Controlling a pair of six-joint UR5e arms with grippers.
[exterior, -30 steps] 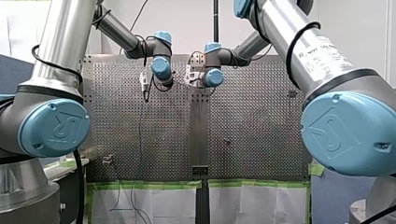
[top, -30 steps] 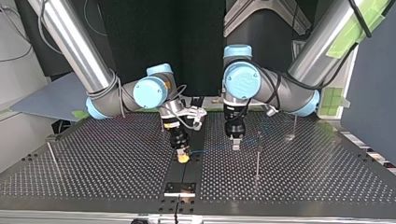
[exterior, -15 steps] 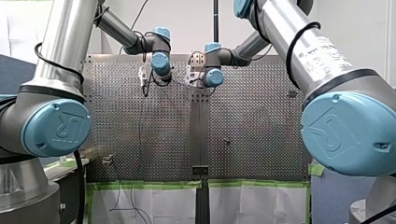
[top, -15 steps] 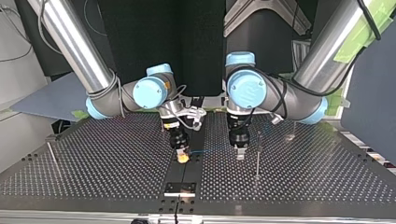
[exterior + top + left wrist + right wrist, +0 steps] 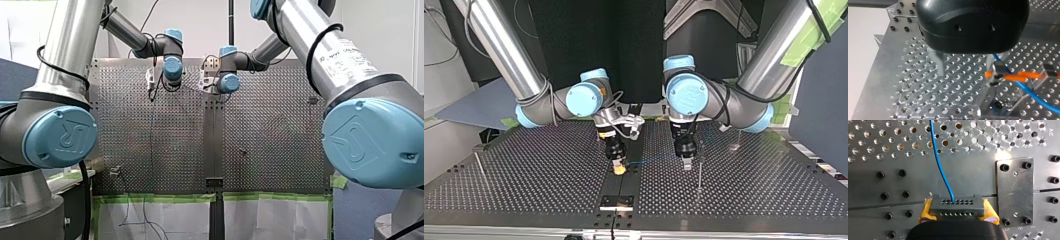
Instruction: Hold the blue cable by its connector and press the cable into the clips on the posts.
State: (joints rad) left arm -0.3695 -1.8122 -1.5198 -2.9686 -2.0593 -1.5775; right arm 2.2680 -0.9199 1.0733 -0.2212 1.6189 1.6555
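Clamping the connector (image 5: 956, 206), my right tool (image 5: 957, 214) points the blue cable (image 5: 939, 166) ahead

You had free run over the perforated table (image 5: 539, 170) on the top view's left side; only a thin post (image 5: 479, 164) stood near that edge. The centre was tight: the blue cable (image 5: 649, 160) ran from my right gripper (image 5: 619, 169) toward my left gripper (image 5: 686, 166), barring the gap between them. A tall post (image 5: 699, 172) stood just beside my left gripper. In the left wrist view its fingers (image 5: 939, 65) stood apart over bare table, and the post's orange clip (image 5: 1020, 75) and the cable crowded one side. A flat plate (image 5: 1014, 191) lay beside the clamped connector (image 5: 956, 206).
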